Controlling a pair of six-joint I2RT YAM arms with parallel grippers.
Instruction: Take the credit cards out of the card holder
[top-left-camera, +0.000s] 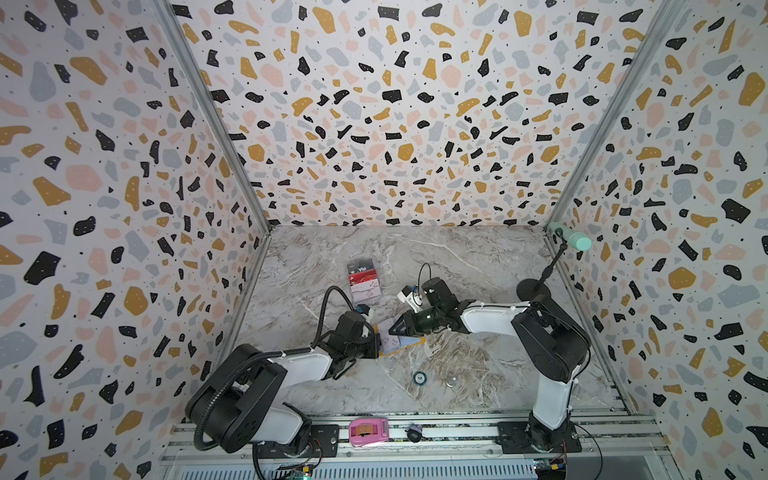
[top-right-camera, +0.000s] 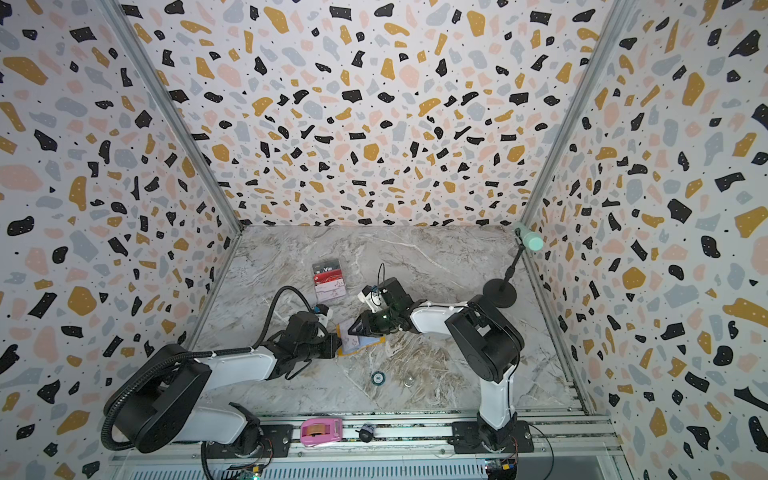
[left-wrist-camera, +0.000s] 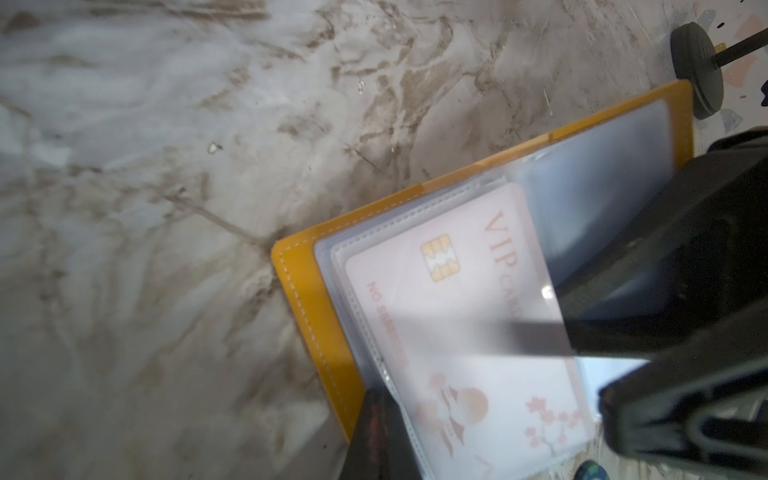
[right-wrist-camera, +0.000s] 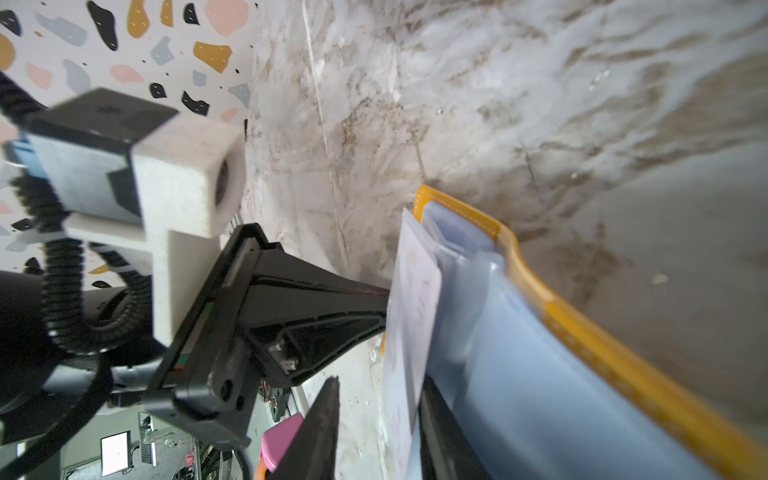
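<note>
Mustard-yellow with pale stitching, the card holder lies open on the marble surface, near the middle and between the 2 grippers. Its clear sleeves fan up from the cover, and the front one holds a pale VIP card with a gold chip and pink blossoms.

The left gripper meets the holder's left edge. Its jaws are closed to a point at the sleeve's edge, and I cannot tell whether they pinch the plastic. The right gripper reaches in from the right. In the right wrist view its jaws stand partly open astride the leaf with the card, 1 against it and a gap before the other.

Farther back, well apart from the holder, a black Vip card and a white card with dark marks lie overlapping, with a red strip between them. Toward the front lies a round teal-rimmed chip. A pink tape dispenser sits on the front rail. A black round-based stand rises by the right wall.
</note>
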